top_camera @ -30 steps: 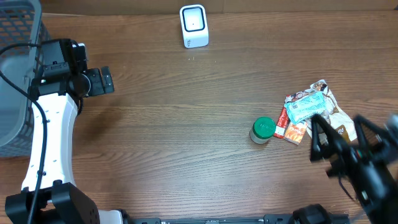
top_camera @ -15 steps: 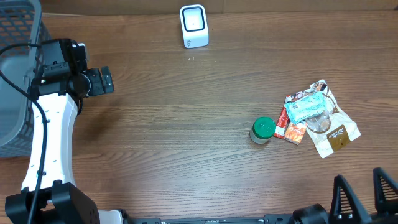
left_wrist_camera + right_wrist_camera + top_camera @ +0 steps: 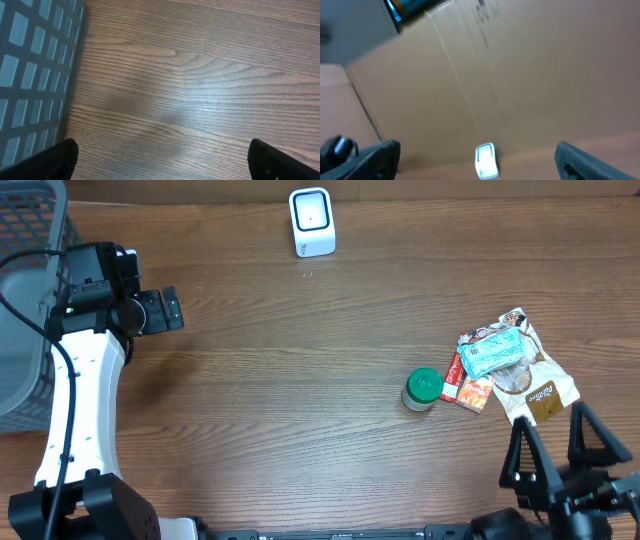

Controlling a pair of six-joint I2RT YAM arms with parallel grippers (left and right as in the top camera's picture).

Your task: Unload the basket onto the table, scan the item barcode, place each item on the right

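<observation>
Fingers spread wide and empty on my right gripper point(image 3: 556, 452), high at the near edge. Just beyond it lies the packet pile point(image 3: 510, 365), with the green-lidded jar point(image 3: 423, 389) touching its left side. My right arm is far nearer than the left gripper point(image 3: 172, 310), also open and empty, by the basket point(image 3: 22, 300). The scanner point(image 3: 311, 222) stands at the far edge.

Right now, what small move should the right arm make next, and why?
Probably bring the right tool forward and down over the pile of packets. It stands open and empty at the near edge, tilted up toward the scanner, not the table. The packets and the jar lie just ahead, untouched.
</observation>
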